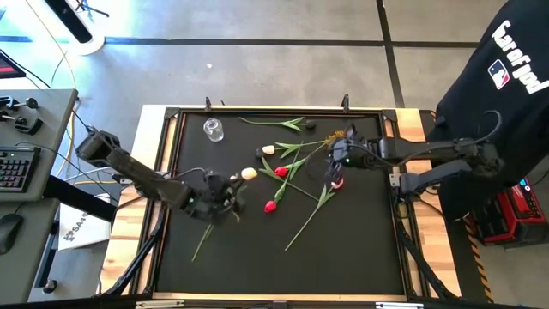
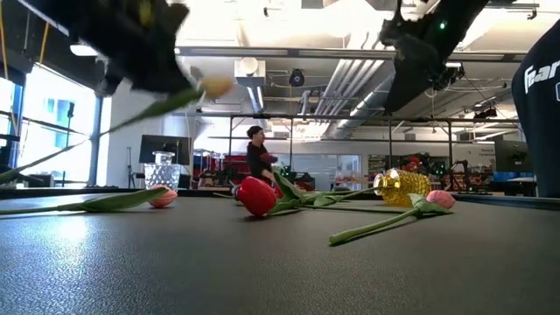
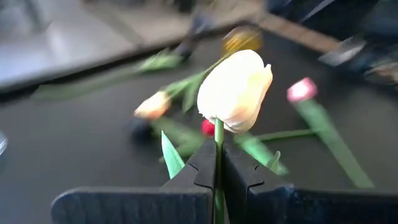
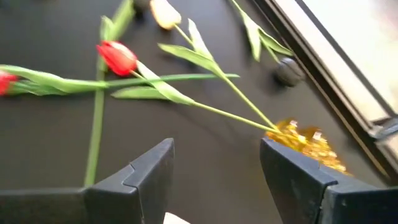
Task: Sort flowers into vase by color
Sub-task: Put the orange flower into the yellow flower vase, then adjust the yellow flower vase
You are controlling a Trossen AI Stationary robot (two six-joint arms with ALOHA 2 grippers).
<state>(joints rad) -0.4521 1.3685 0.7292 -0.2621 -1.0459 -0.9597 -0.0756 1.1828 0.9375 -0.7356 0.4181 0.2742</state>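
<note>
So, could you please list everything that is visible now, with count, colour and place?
Cream tulips: two, one held by its stem in the left gripper, lifted off the mat, one lying mid-mat.
Red tulips: two, lying mid-mat.
Pink tulips: two, one lying below the right gripper, one near the left gripper.
Clear glass vase: one, far left part of the mat.
Yellow glass vase: one, on its side, far right part.
Person: one, dark shirt, beside the table's right edge.
Left gripper: shut on the stem.
Right gripper: open, above the mat.

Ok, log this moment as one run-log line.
left gripper: shut on white tulip, lifted off mat | right gripper: open, above pink tulip | clear vase: empty
</note>
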